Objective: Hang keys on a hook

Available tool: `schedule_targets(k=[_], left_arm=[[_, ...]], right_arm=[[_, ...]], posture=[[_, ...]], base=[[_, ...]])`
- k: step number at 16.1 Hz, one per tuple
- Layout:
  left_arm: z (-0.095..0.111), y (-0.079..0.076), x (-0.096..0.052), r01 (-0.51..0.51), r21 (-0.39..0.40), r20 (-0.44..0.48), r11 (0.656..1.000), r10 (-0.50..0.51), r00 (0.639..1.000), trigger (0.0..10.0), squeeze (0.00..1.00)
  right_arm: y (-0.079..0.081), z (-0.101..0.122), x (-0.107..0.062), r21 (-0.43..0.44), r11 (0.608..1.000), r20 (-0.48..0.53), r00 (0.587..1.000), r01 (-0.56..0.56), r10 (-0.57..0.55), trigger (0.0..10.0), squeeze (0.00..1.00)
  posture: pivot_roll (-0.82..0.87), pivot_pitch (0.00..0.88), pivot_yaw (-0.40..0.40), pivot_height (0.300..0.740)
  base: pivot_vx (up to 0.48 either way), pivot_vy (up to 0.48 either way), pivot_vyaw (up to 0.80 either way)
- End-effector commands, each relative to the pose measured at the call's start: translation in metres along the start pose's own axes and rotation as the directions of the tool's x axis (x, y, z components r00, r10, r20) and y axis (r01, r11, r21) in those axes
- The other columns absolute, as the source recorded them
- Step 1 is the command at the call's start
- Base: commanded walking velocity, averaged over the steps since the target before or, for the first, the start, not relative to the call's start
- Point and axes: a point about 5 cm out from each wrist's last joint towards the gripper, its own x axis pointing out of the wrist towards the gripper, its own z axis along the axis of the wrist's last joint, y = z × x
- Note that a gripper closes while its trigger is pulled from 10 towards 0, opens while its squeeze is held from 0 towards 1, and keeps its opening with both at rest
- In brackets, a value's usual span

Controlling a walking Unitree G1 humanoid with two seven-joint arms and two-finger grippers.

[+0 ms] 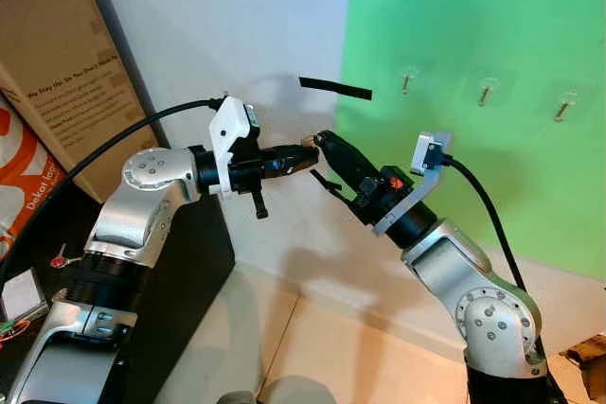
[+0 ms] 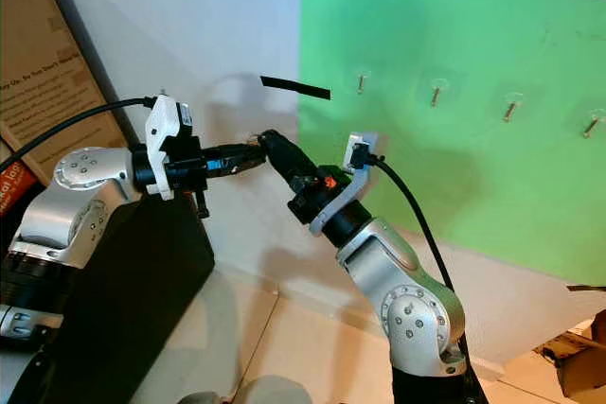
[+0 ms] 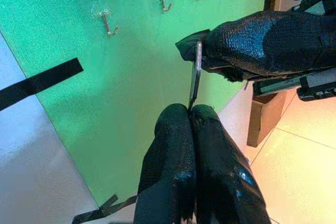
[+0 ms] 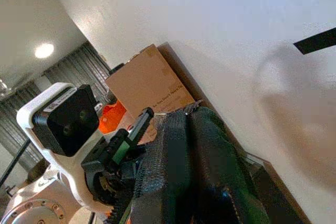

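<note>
A thin metal key (image 3: 195,72) is held in mid-air between my two grippers, in front of the white wall. My left gripper (image 3: 189,112) is shut on one end of it. My right gripper (image 1: 323,140) meets it tip to tip and is shut on the other end. In the right wrist view the right fingers (image 4: 173,135) are pressed together. A row of small metal hooks (image 1: 406,80) (image 1: 486,93) (image 1: 564,107) is stuck on the green panel (image 1: 492,167), to the right of and above both grippers.
A tall cardboard box (image 1: 66,63) stands on a black cabinet (image 1: 180,272) at my left. Black tape strips (image 1: 334,88) hang on the wall and panel. Tiled floor (image 1: 331,347) lies below. A wooden object (image 1: 589,359) sits low on the right.
</note>
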Motion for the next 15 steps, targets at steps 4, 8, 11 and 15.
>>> schedule_targets(k=[4, 8, 11, 15], left_arm=[[0.006, 0.008, -0.012, -0.051, 0.029, 0.011, 0.998, 0.050, 0.999, 0.0, 0.00], [0.011, 0.016, -0.014, -0.110, 0.025, 0.047, 0.994, 0.109, 0.993, 0.0, 0.00], [0.009, 0.014, -0.012, -0.096, 0.030, 0.039, 0.995, 0.095, 0.995, 0.4, 0.00], [0.006, 0.011, -0.009, -0.086, 0.036, 0.030, 0.996, 0.085, 0.996, 0.0, 0.00]], right_arm=[[-0.010, 0.002, -0.004, -0.015, 0.999, -0.010, 0.999, 0.041, -0.041, 10.0, 0.00], [-0.012, 0.001, -0.006, -0.028, 0.998, -0.025, 0.999, 0.048, -0.048, 10.0, 0.00], [-0.011, 0.002, -0.006, -0.033, 0.999, -0.025, 0.999, 0.043, -0.044, 10.0, 0.00], [-0.012, 0.003, -0.005, -0.040, 0.998, -0.026, 0.999, 0.040, -0.041, 10.0, 0.00]], posture=[[0.00, 0.000, 0.029, 0.740], [0.00, 0.000, 0.032, 0.740], [0.00, 0.000, 0.030, 0.740], [-0.01, 0.000, 0.028, 0.740]], base=[[0.000, 0.000, 0.00], [0.000, 0.000, 0.00], [0.000, 0.000, 0.00], [0.000, 0.000, 0.00]])
